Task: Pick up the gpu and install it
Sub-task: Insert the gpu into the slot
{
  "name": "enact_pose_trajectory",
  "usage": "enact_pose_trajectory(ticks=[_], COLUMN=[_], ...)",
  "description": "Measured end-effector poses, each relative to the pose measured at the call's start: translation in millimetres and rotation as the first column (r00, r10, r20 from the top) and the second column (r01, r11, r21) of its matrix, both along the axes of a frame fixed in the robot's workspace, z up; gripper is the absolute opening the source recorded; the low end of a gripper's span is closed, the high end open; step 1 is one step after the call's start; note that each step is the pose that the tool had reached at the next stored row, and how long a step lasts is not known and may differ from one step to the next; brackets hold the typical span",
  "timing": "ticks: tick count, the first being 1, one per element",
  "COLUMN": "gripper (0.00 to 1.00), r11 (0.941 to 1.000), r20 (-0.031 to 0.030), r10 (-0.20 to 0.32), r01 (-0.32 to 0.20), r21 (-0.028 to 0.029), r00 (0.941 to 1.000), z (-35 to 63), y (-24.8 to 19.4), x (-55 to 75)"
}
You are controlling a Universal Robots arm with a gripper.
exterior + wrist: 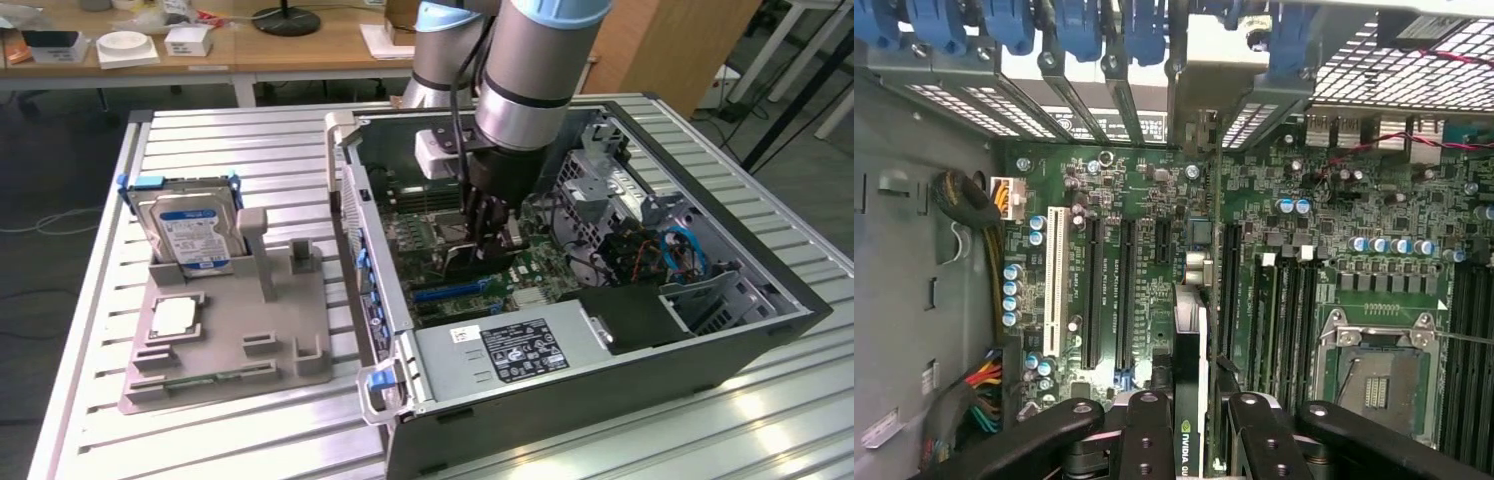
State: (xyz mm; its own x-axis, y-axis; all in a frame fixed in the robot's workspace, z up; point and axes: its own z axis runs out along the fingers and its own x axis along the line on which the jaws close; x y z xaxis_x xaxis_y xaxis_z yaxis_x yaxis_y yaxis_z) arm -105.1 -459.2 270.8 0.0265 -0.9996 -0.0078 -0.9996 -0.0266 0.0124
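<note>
Fingers (1147, 432) of the gripper (1191, 425) are pinched on the gpu (1191, 335), which stands edge-on between them. Beyond it lies the motherboard (1124, 180), with black slots (1109, 290) to one side of the card and the socket (1379, 375) to the other; whether the card touches the board I cannot tell. All this sits inside the open case (601, 400). On the exterior view's left a grey tray (234, 330) holds a hard drive (194, 228) upright.

On a ribbed silver table (214, 150), a grey plastic tray (287, 330) lies to the exterior view's left of an open dark metal computer case (747, 335). A silver boxy hard drive (194, 232) stands on the tray behind a small square chip (174, 318). Inside the case, a thin black gpu (1189, 360) sits in the black gripper (1193, 408).
</note>
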Motion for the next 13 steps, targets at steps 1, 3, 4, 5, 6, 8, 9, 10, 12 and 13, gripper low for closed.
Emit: enact_pose_trajectory(ticks=[1, 3, 4, 5, 6, 8, 9, 10, 12, 13], gripper=[0.26, 0.26, 0.26, 0.26, 0.26, 0.26, 0.26, 0.26, 0.26, 0.26], r11=[1.0, 1.0, 1.0, 1.0, 1.0, 1.0, 1.0, 1.0, 1.0, 1.0], r20=[0.0, 0.0, 0.0003, 0.0005, 0.0006, 0.0038, 0.0049, 0.0053, 0.0055, 0.0056], r10=[0.0, 0.0, 0.0, 0.0, 0.0, 0.0, 0.0, 0.0, 0.0, 0.0], r01=[0.0, 0.0, 0.0, 0.0, 0.0, 0.0, 0.0, 0.0, 0.0, 0.0], r21=[-0.0001, -0.0001, 0.0002, 0.0003, 0.0002, -0.0004, -0.0004, -0.0004, -0.0003, -0.0004], r00=[1.0, 1.0, 1.0, 1.0, 1.0, 1.0, 1.0, 1.0, 1.0, 1.0], z=[0.0, -0.1, -0.7, -1.5, -2.6, -12.4, -15.4, -16.7, -19.1, -20.0], y=[0.0, 0.0, 0.1, 0.1, 0.1, 0.0, 0.0, 0.0, 0.1, 0.0], x=[0.0, -0.1, -0.7, -1.1, -1.3, -2.7, -2.9, -3.0, -3.7, -4.5])
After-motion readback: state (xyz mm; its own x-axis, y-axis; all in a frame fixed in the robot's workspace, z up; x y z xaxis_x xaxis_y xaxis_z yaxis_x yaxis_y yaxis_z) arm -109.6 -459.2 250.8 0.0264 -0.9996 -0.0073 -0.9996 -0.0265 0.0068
